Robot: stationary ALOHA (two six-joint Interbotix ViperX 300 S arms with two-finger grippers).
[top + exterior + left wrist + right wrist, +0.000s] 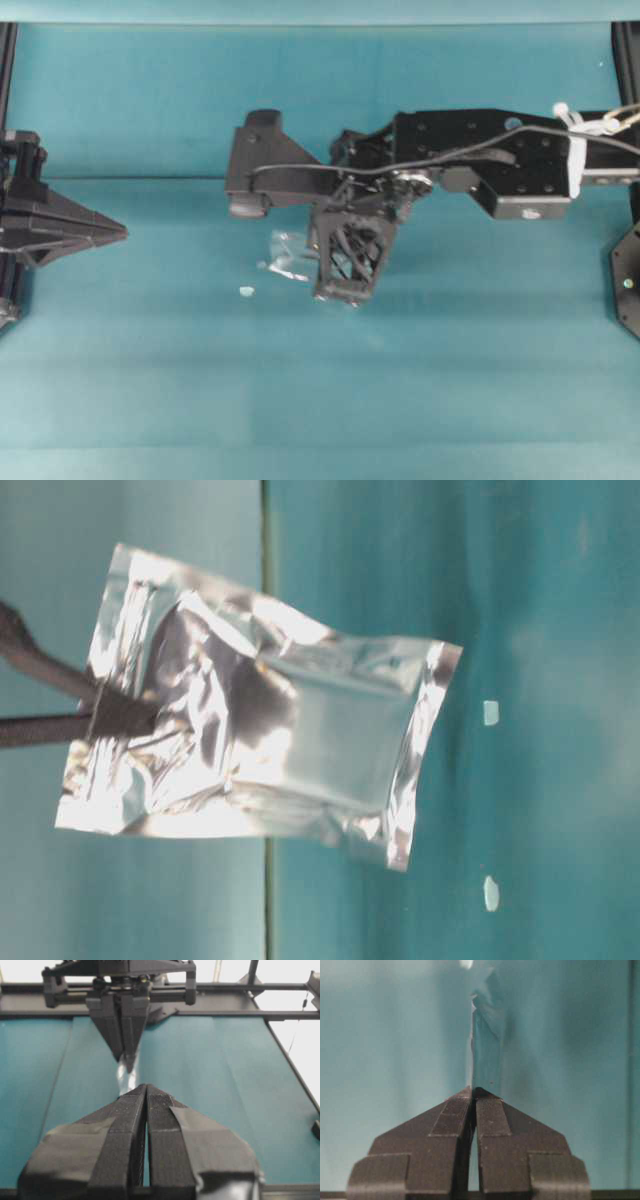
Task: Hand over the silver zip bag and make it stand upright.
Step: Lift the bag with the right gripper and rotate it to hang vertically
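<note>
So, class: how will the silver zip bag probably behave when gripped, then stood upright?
The silver zip bag is crinkled foil, so probably light and floppy. Pinched by the right gripper at one edge, it holds shape, suggesting some stiffness. Thin edge-on, it would likely tip easily.

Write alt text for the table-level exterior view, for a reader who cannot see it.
A crinkled silver zip bag fills the frame's middle against a teal backdrop, pinched at its left edge by a dark gripper entering from the left. Two small white specks show to its right.
</note>
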